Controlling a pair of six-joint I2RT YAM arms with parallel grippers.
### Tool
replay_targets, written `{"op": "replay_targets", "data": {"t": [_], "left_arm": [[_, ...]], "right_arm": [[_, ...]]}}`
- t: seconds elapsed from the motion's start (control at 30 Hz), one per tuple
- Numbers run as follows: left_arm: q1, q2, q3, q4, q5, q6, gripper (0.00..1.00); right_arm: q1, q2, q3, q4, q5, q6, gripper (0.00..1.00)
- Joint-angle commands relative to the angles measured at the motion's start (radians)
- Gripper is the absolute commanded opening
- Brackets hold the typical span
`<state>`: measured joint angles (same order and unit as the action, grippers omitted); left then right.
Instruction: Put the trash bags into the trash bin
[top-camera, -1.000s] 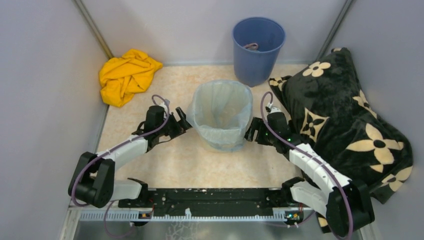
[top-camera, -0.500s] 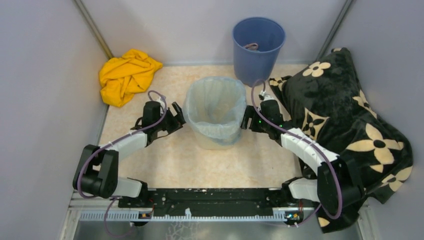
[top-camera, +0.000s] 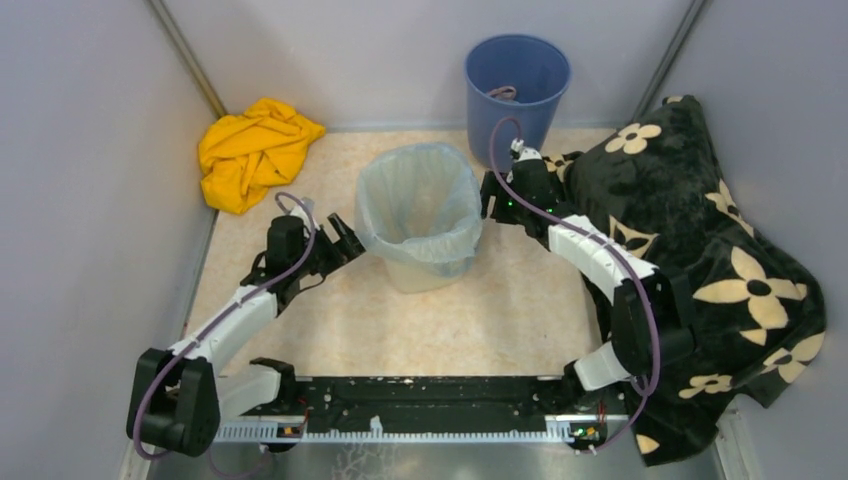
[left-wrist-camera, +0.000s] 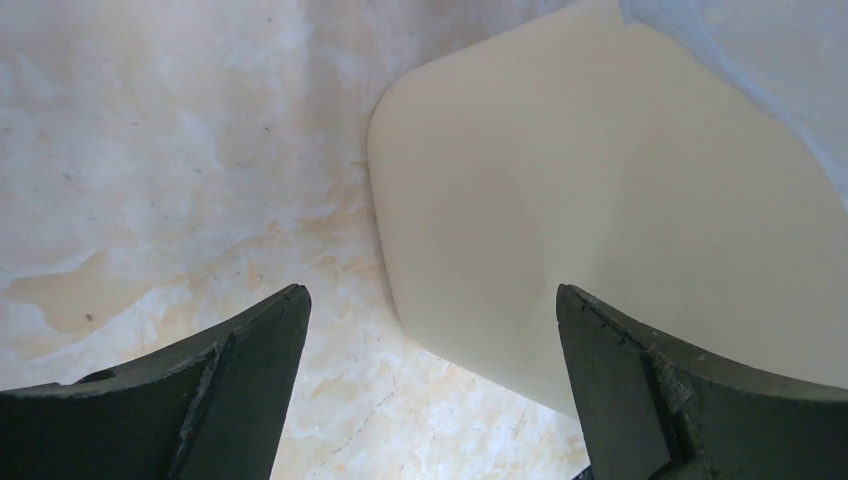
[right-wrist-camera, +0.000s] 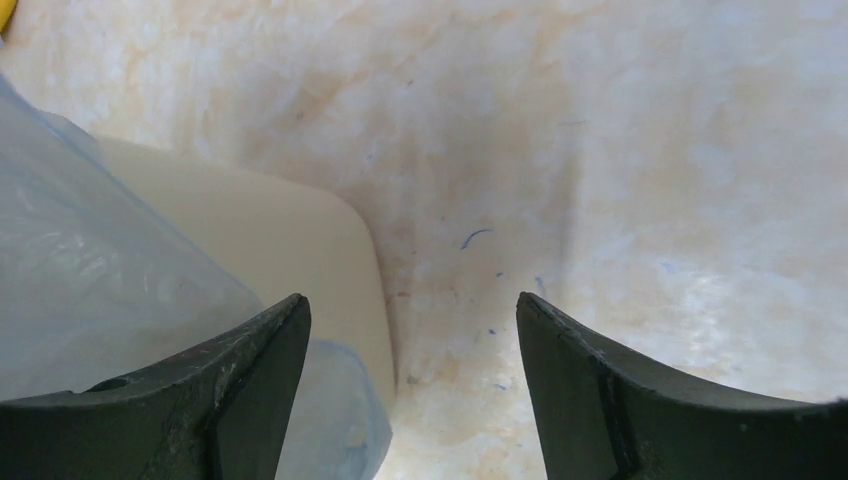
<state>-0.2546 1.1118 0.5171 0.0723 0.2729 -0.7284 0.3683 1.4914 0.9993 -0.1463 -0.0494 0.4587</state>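
- Pale-blue trash bag (top-camera: 420, 195) sits inside the cream trash bin (top-camera: 425, 280) and folds over its rim, in the middle of the table (top-camera: 400, 330).
- Left gripper (top-camera: 343, 238) is just beside the bin's left side, jaws wide apart, holding nothing.
- Right gripper (top-camera: 490, 202) is near the bin's far right side, jaws apart, holding nothing.
- Blue bucket (top-camera: 517, 100) stands farther back.

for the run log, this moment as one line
left gripper: open, left of trash bin | right gripper: open, right of bin | trash bag: lining bin | held: nothing
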Motion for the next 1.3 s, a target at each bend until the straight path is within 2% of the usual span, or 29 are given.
{"op": "replay_targets", "data": {"t": [0.0,0.17,0.27,0.43,0.53,0.6,0.7,0.77,0.93,1.07,1.27], "left_arm": [[0.041,-0.018,0.017,-0.048,-0.032,0.051,0.99],[0.103,0.023,0.091,-0.036,-0.001,0.046,0.99],[0.122,0.043,0.158,-0.056,-0.052,0.067,0.99],[0.171,0.119,0.265,-0.02,-0.065,0.065,0.99],[0.173,0.232,0.351,0.035,-0.018,0.073,0.99],[0.173,0.34,0.429,0.071,0.088,0.113,0.99],[0.172,0.487,0.553,0.023,0.195,0.132,0.99],[0.172,0.534,0.545,0.125,0.243,0.116,0.99],[0.172,0.621,0.596,0.151,0.232,0.138,0.99],[0.172,0.675,0.591,0.263,0.312,0.099,0.99],[0.172,0.681,0.517,0.368,0.351,0.084,0.99]], "right_arm": [[-0.016,-0.151,0.064,-0.094,0.135,-0.077,0.76],[-0.015,-0.305,0.068,-0.277,0.189,-0.099,0.77],[-0.016,-0.392,0.012,-0.36,0.187,-0.093,0.77],[0.003,-0.548,-0.118,-0.43,0.024,-0.042,0.75],[0.104,-0.619,-0.174,-0.434,-0.005,0.026,0.74],[0.178,-0.642,-0.212,-0.402,-0.011,0.078,0.74],[0.232,-0.669,-0.29,-0.264,-0.072,0.184,0.74],[0.235,-0.687,-0.355,-0.146,-0.133,0.257,0.74],[0.247,-0.667,-0.424,-0.008,-0.128,0.328,0.75],[0.247,-0.575,-0.432,0.07,-0.127,0.333,0.75],[0.249,-0.422,-0.437,0.217,-0.103,0.353,0.75]]}}
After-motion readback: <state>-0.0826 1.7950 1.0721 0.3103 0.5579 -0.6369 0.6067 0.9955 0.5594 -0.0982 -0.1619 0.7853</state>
